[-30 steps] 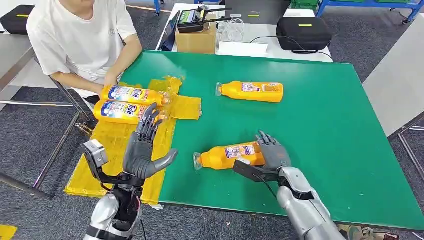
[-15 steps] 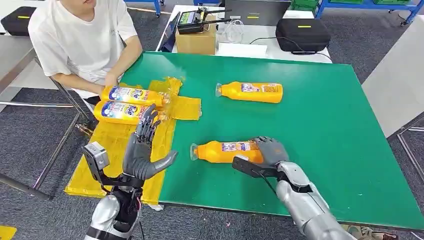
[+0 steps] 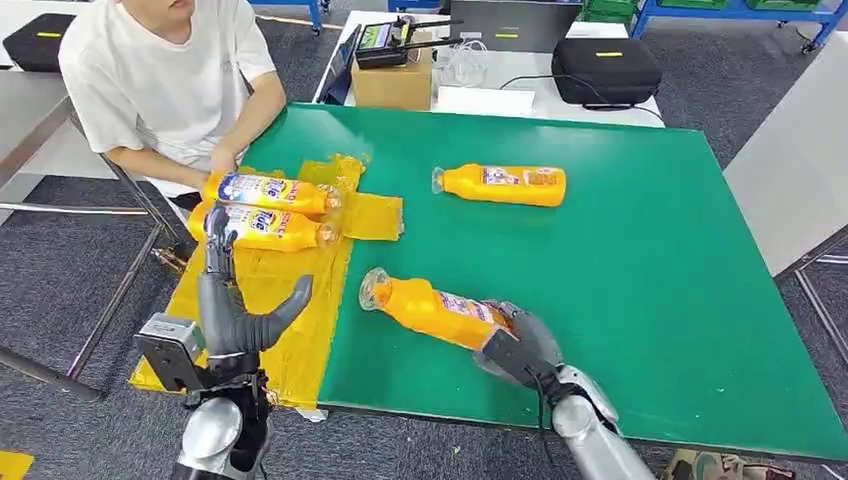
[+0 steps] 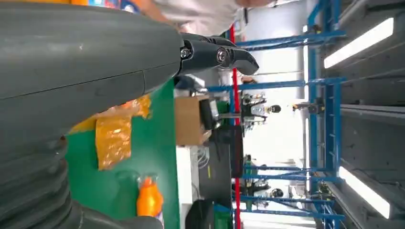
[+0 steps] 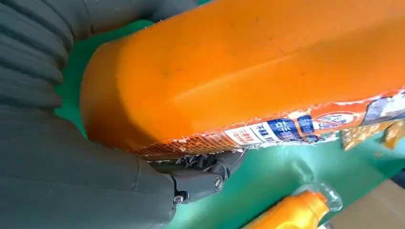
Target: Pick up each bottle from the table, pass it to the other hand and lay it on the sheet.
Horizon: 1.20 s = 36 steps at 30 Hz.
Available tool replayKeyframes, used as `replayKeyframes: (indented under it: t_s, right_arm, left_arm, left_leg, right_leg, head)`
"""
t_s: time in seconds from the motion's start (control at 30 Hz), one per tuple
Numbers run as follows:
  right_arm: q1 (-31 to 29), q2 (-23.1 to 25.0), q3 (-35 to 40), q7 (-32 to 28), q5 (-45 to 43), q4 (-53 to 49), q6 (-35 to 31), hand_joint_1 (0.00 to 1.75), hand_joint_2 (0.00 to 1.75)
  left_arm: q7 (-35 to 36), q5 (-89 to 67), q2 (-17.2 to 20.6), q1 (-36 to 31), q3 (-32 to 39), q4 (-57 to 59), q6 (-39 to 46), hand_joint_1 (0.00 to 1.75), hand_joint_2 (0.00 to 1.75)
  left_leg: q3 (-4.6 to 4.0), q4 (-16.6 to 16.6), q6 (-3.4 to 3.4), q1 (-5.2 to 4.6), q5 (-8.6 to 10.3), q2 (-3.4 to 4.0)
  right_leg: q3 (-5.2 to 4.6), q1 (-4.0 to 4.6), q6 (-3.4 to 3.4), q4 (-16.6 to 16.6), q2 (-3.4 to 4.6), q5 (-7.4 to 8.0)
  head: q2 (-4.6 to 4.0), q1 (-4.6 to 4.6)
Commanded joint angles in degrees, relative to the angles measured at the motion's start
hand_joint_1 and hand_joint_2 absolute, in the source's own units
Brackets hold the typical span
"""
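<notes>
The right hand (image 3: 525, 345) is gripping the base of an orange plastic bottle (image 3: 430, 308), whose cap is pointing far-left. The left hand (image 3: 232, 310) is waiting empty with fingers spread, just left of that cap, over the yellow sheet (image 3: 290, 350).

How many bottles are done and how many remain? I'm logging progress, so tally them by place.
Bottles lying on the yellow sheet: 2
Bottle held by the right hand: 1
Bottle lying on the green table: 1
Total: 4
</notes>
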Motion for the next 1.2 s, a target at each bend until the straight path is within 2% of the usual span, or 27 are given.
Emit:
replayKeyframes:
  t_s: [0.03,0.13,0.2,0.27,0.33,0.57,0.67,0.8,0.93,1.2]
  right_arm:
    - [14.1,8.0,-15.2,-1.5,-14.8,-20.1,-1.0,1.75,1.75]
    - [15.5,10.1,-16.6,-1.7,-17.8,-24.0,-1.8,1.75,1.75]
    - [15.7,10.2,-14.8,-0.5,-22.3,-23.8,4.4,1.75,1.75]
    - [15.2,8.5,-10.7,-0.6,-24.0,-21.2,10.4,1.75,1.75]
    - [14.9,8.2,-8.5,-2.4,-23.9,-18.4,10.7,1.75,1.75]
    - [11.4,7.3,-2.2,-3.0,-19.6,-12.2,10.6,1.75,1.75]
    - [8.8,6.3,3.0,-4.9,-16.3,-7.5,13.7,1.75,1.75]
    - [6.8,7.9,5.6,-7.8,-15.1,-3.9,12.5,1.75,1.75]
    - [5.6,8.9,5.4,-6.1,-16.0,-5.8,10.4,1.75,1.75]
    - [3.8,11.3,2.9,-4.8,-17.3,-12.0,6.8,1.75,1.75]
  left_arm:
    - [5.6,7.4,-1.9,2.2,-3.4,7.0,-6.6,0.0,1.75]
    - [8.0,11.0,-0.3,2.3,-8.0,11.9,-12.1,0.0,1.75]
    - [3.3,8.0,-0.2,2.1,-9.6,11.9,-10.8,0.0,1.75]
    - [3.3,8.7,-0.3,1.3,-9.9,10.3,-11.6,0.0,1.75]
    - [4.0,9.5,-0.2,0.3,-10.3,9.5,-13.7,0.0,1.75]
    - [3.6,9.7,1.0,0.0,-13.9,7.5,-20.0,0.0,1.75]
    - [4.9,12.3,0.5,-1.6,-14.8,8.9,-21.9,0.0,1.75]
    - [7.0,16.0,-0.3,-3.8,-15.4,11.2,-22.5,0.0,1.75]
    - [10.9,20.1,0.2,-3.8,-16.3,10.7,-23.4,0.0,1.75]
    - [14.3,15.2,0.7,-4.7,-19.0,12.3,-18.6,0.0,1.75]
  left_leg:
    - [0.01,-0.1,0.13,-0.03,0.0,-0.2]
    - [-0.08,-0.1,0.13,-0.09,-0.01,-0.27]
    - [-0.14,-0.2,0.22,-0.04,-0.01,-0.34]
    - [-0.28,-0.1,0.19,-0.04,-0.02,-0.3]
    - [-0.34,-0.1,0.18,-0.01,-0.02,-0.22]
    - [-0.37,-0.1,0.2,0.0,0.01,-0.04]
    - [-0.41,-0.1,0.14,-0.03,0.01,-0.01]
    - [-0.41,-0.1,0.12,-0.02,0.03,-0.08]
    - [-0.45,-0.1,0.13,-0.03,0.02,-0.05]
    - [-0.52,0.0,0.1,-0.06,0.02,-0.04]
  right_leg:
    - [0.08,0.01,-0.18,-0.1,-0.18,-0.05]
    - [-0.03,-0.04,-0.2,-0.1,-0.21,-0.07]
    - [-0.05,0.04,-0.36,-0.2,-0.26,-0.06]
    - [-0.19,0.03,-0.29,-0.2,-0.24,-0.06]
    - [-0.27,0.06,-0.26,-0.1,-0.17,-0.02]
    - [-0.35,0.07,-0.29,-0.2,-0.01,0.06]
    - [-0.39,0.03,-0.21,-0.1,0.0,0.04]
    - [-0.36,0.03,-0.21,-0.1,-0.07,0.04]
    - [-0.43,0.02,-0.21,-0.1,-0.02,0.03]
    - [-0.49,-0.02,-0.17,0.0,-0.02,0.01]
  head:
    - [0.0,0.02]
    - [0.0,0.0]
    - [0.0,0.0]
    - [0.0,0.0]
    - [0.0,0.02]
    - [0.0,0.0]
    - [0.0,0.02]
    - [0.0,0.02]
    - [0.0,0.02]
    - [0.0,0.02]
